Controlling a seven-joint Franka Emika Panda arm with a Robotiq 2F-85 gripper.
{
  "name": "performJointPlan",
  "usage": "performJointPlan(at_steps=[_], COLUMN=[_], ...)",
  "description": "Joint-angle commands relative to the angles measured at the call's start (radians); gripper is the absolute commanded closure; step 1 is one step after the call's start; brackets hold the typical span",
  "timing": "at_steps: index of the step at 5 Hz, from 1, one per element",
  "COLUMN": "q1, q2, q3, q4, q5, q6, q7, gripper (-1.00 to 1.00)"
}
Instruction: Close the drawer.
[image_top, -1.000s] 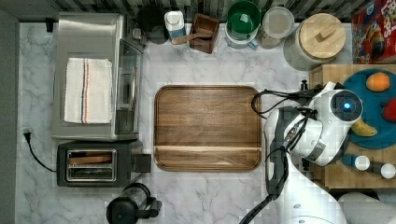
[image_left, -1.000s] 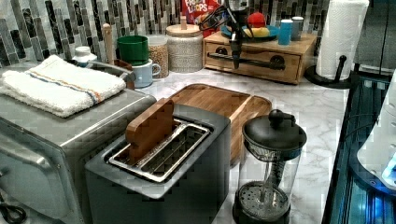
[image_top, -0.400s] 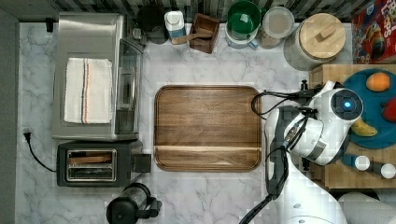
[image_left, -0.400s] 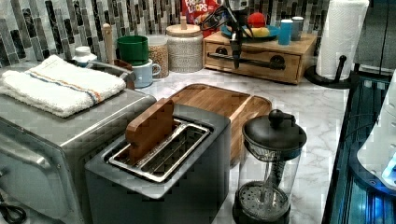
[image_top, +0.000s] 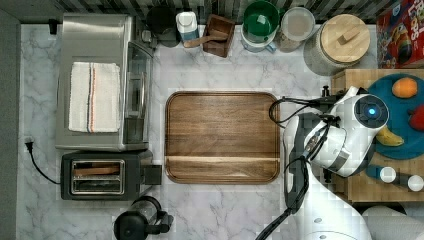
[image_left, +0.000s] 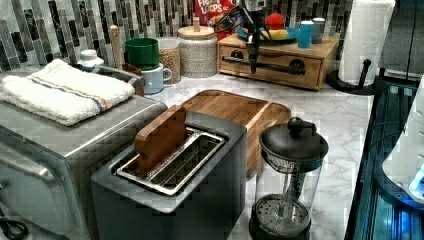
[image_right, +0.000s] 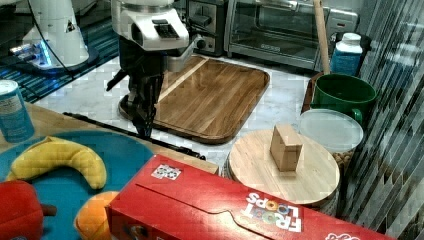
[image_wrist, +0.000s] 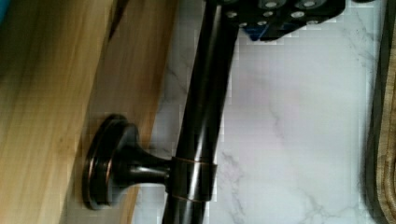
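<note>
The drawer (image_left: 280, 67) is the front of a light-wood box at the left view's back right, with a long dark bar handle (image_left: 270, 62) across it. Its front looks about flush with the box. My gripper (image_left: 252, 52) hangs straight down in front of that panel, at the handle. In the right view the gripper (image_right: 144, 125) points down just on the counter side of the handle bar (image_right: 100, 121). The wrist view shows the wooden drawer front (image_wrist: 46, 116) and the handle (image_wrist: 201, 116) on its round mount, the bar running up against the gripper body.
A blue plate of fruit (image_top: 400, 115) and small bottles sit on the box top. A dark brown wooden tray (image_top: 222, 137) lies on the marble counter (image_top: 225, 210) beside the arm. Toaster oven (image_top: 100, 80), toaster (image_top: 100, 175), French press (image_top: 137, 225), jars and a cereal box (image_right: 225, 210) surround it.
</note>
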Motion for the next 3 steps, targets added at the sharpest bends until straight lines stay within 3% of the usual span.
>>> performJointPlan(at_steps=[1, 3], q1=[-0.095, -0.089], q2=[0.004, 0.004], q3=[-0.106, -0.113], q4=[0.098, 0.098], q5=[-0.049, -0.045], q6=[0.017, 0.018], q7=[-0.015, -0.017], gripper=[1.00, 1.00])
